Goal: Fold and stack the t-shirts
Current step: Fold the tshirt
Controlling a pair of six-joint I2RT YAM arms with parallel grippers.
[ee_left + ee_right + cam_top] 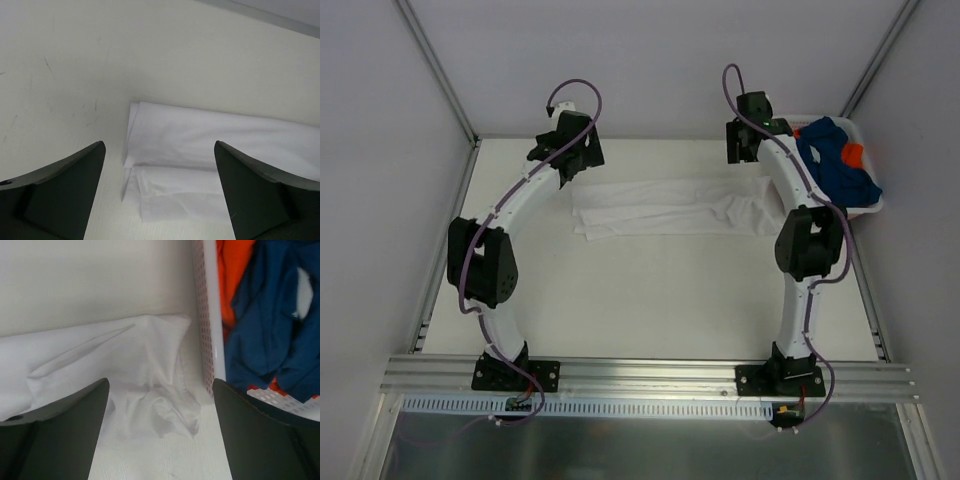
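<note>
White soft-cloth t-shirt [670, 208], folded into a long band, lies flat across the far middle of the pale table [650, 300], right end bunched just beside the white perforated plastic basket [207, 315] w/ a dark blue t-shirt [265, 330] and bright orange t-shirt [232, 265] heaped inside. Looks light, limp, prob slumps if pinched mid-span, so best taken at end corners, all layers together. Left gripper [159, 144] hovers over its left end, right gripper [160, 381] over the crumpled right end, both arms arched fwd, jaws wide, holding nothing.
</note>
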